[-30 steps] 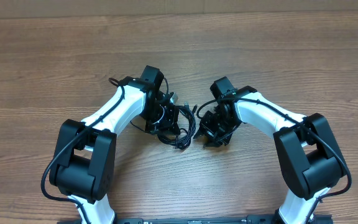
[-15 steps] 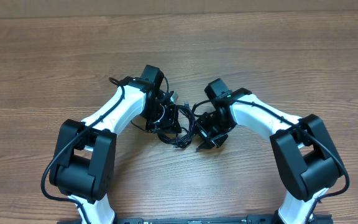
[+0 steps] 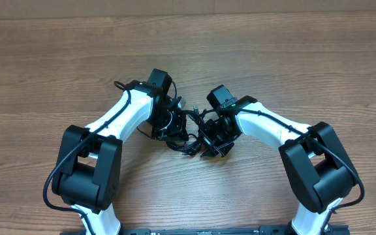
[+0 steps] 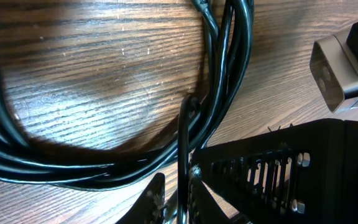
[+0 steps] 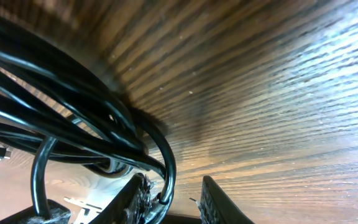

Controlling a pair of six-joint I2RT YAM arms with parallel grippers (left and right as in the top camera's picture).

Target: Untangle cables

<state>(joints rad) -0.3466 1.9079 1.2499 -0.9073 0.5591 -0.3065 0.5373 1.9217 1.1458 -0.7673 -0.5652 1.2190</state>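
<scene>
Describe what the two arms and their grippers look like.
The left arm and right arm match: white shells on the links, bulky black joint housings, a thin black cable along each. The left gripper and right gripper are black with two narrow fingers. A green dot marks the right wrist.

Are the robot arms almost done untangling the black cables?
Not nearly. Nothing looks untangled yet: the cables lie in one bunched heap on the wooden table. In hand: the left gripper is slightly open around one strand, and the right gripper has open jaws around a loop. Left: pulling every cord apart.
</scene>
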